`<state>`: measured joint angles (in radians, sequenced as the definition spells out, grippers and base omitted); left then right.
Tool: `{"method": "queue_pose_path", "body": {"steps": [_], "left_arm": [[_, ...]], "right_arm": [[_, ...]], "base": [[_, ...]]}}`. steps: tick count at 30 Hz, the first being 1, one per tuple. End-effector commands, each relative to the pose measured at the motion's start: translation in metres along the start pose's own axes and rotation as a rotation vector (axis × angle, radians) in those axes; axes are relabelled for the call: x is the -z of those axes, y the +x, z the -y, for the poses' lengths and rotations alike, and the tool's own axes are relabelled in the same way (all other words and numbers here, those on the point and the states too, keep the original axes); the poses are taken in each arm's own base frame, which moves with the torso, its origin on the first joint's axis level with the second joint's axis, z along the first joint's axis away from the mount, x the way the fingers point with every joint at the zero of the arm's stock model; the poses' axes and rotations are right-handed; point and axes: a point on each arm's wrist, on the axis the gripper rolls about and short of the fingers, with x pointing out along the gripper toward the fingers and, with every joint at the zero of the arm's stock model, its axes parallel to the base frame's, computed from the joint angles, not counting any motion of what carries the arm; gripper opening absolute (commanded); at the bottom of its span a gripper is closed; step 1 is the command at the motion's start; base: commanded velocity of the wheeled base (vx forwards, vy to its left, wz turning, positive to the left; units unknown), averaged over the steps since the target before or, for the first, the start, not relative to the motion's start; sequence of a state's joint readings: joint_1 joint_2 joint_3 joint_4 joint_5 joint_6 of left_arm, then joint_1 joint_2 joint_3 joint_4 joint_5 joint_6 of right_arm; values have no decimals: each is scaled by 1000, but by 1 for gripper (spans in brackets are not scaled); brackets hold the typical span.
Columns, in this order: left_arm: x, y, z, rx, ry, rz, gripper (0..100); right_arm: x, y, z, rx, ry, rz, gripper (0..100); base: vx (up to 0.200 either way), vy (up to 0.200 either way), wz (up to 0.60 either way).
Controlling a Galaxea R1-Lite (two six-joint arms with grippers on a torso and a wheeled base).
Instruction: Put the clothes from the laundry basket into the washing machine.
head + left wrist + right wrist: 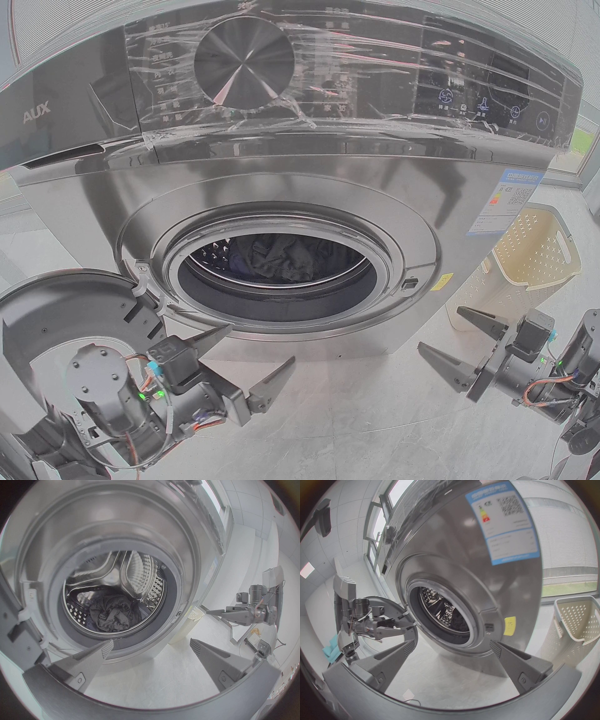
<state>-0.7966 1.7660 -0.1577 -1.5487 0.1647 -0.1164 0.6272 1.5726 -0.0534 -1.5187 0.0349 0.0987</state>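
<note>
At the lower left of the head view my left gripper (262, 342) hangs with its fingers spread wide, holding nothing and touching nothing, just right of the swung-open door (69, 306). In the middle of the frame stands the washing machine (300, 187), its round mouth uncovered. Dark clothes (281, 257) lie bunched inside the drum (212, 253). At the lower right my right gripper (439, 326) is likewise wide apart and empty. Past it, at the right edge, the laundry basket (537, 250) stands just beside the machine.
</note>
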Motion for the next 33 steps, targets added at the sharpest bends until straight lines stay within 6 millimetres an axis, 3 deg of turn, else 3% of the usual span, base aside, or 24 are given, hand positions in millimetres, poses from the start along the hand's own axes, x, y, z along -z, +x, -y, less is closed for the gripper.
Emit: {"method": "queue_pose_path", "body": {"steps": [1, 5, 14, 18, 26, 33], "left_arm": [[-11, -42, -9, -19, 12, 41, 100], [-21, -60, -17, -53, 37, 89, 100], [-32, -104, -25, -86, 43, 84, 100], [-32, -136, -36, -173, 42, 82, 100], [-14, -188, -43, -315, 38, 72, 100], [5, -218, -38, -342, 39, 105, 100]], "right_arm": [[-13, -16, 15, 94, -25, 61, 100], [-15, -26, 23, 174, -37, 65, 100], [-17, -54, 20, 270, -37, 44, 100], [-20, -70, 19, 325, -31, 46, 100], [-27, -98, 23, 434, -39, 110, 100], [-13, -133, 17, 489, -37, 54, 100]], "base": [[-200, 0, 0], [-200, 0, 0], [-200, 0, 0], [-200, 0, 0], [-200, 0, 0], [-114, 0, 0]]}}
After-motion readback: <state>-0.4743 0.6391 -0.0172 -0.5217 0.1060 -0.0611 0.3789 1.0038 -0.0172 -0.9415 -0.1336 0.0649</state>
